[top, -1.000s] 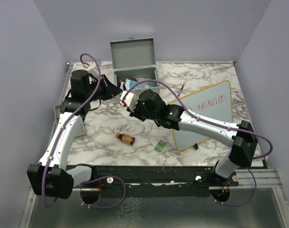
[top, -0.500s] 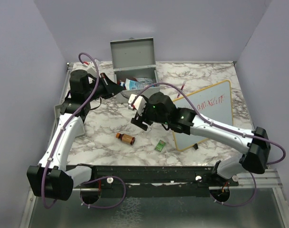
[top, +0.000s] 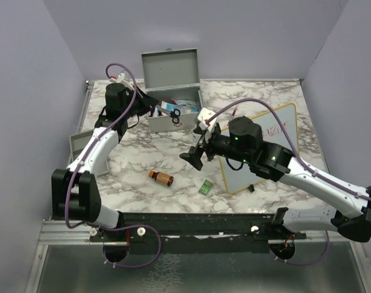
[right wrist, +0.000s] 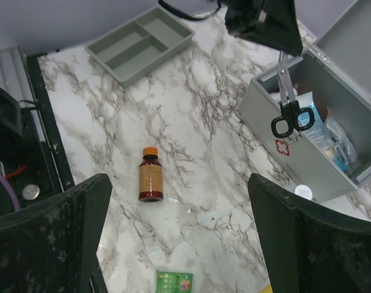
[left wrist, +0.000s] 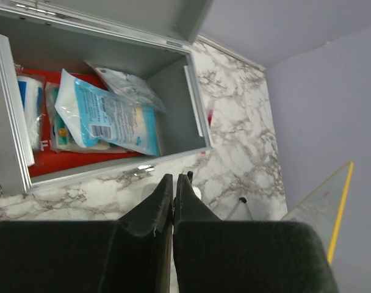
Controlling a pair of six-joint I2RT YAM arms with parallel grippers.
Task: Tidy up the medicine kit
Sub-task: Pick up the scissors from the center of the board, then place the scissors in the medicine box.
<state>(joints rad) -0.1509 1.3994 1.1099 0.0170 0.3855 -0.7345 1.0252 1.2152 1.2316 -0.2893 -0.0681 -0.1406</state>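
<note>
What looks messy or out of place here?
A small brown bottle with an orange cap lies on its side on the marble table, outside the open grey metal medicine kit. A small green packet lies loose near it.

We saw a grey rectangular metal medicine kit (top: 171, 70) with a matt painted finish, and a smooth marble-patterned tabletop (right wrist: 191, 122) with a faint sheen. The blue-and-white plastic pouch (left wrist: 106, 113) was crinkled and glossy. The small amber bottle (right wrist: 151, 179) looked glossy, its label papery. The shallow grey divided tray (right wrist: 140, 44) looked like matt plastic, and the black-handled scissors (right wrist: 285, 85) had bare metal blades.
</note>
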